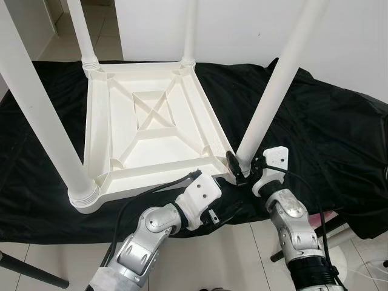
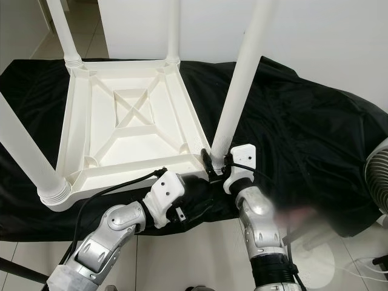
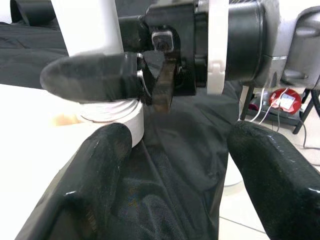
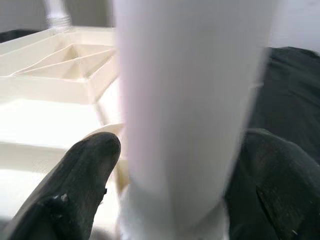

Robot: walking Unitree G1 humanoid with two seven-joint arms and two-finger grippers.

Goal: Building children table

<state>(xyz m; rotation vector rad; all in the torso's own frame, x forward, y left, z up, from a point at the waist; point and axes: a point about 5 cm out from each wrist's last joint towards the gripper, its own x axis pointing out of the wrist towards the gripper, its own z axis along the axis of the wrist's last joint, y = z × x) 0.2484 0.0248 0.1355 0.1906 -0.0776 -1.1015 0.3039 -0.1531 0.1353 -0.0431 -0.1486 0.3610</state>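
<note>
The white children's table is laid upside down on a black cloth at centre frame, with 4 legs standing up. The near-right leg is straddled at its base by the right gripper, its 2 fingers on either side but a firm clamp cannot be confirmed. The left gripper is held spread and empty just beside that corner. The leg is best kept upright in its socket and turned squarely until seated, so the threads are not crossed.
</note>
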